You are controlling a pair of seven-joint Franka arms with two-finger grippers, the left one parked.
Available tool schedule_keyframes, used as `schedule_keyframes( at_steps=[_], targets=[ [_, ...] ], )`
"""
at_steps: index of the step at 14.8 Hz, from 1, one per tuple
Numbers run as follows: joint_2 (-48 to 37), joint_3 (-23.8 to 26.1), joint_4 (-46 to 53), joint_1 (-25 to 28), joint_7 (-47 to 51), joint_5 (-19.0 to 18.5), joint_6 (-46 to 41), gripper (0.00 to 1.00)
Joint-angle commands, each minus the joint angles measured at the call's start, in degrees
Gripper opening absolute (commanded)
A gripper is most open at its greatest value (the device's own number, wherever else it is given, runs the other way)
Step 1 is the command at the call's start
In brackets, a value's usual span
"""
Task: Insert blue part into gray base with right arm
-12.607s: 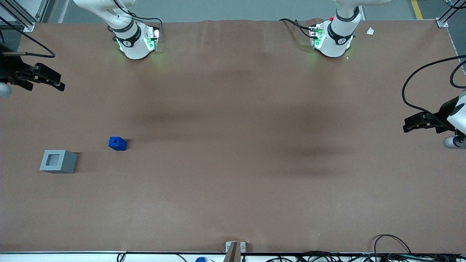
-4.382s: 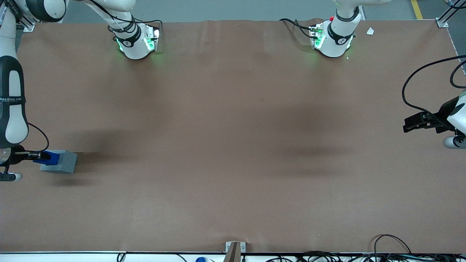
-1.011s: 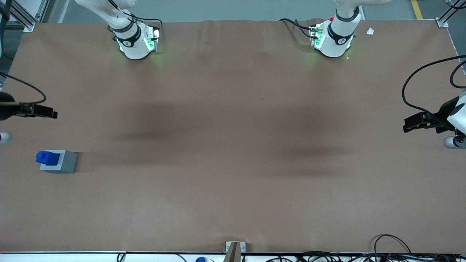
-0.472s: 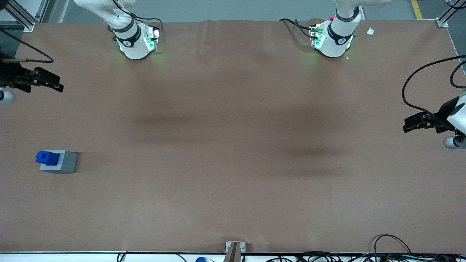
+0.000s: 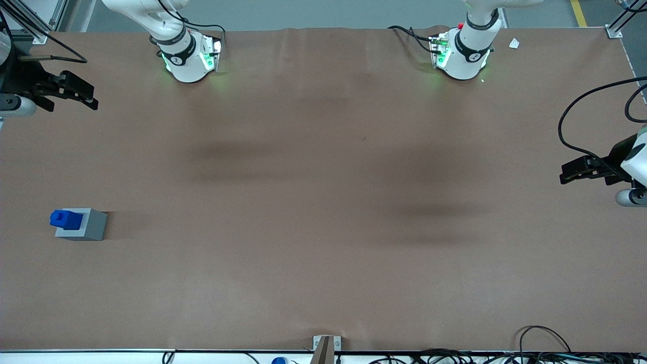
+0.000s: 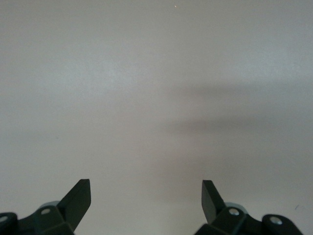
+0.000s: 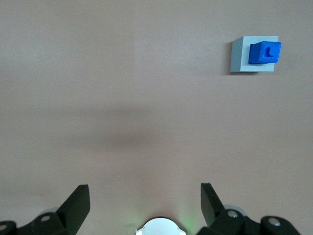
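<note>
The blue part (image 5: 66,219) sits in the socket of the gray base (image 5: 86,226), its stub up, at the working arm's end of the table. Both also show in the right wrist view, the blue part (image 7: 264,52) standing in the gray base (image 7: 240,55). My right gripper (image 5: 81,95) is open and empty, raised well above the table, farther from the front camera than the base and well apart from it. In the right wrist view my gripper (image 7: 145,198) has its fingers spread wide over bare table.
The brown table (image 5: 323,202) spreads toward the parked arm's end. The working arm's green-lit foot (image 5: 188,59) stands at the table's back edge. Cables (image 5: 546,344) lie along the front edge.
My gripper, open and empty, has drawn away from the base, farther from the front camera. The blue part stays in the gray base.
</note>
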Motion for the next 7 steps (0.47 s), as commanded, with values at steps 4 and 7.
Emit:
schedule_keyframes(
  at_steps=[4,7],
  targets=[
    [-0.55,-0.5,3.43,0.58,0.48,0.12,0.48,1.0],
    [1.21,-0.59,5.64,0.32,0.4,-0.14,0.4,1.0]
  ],
)
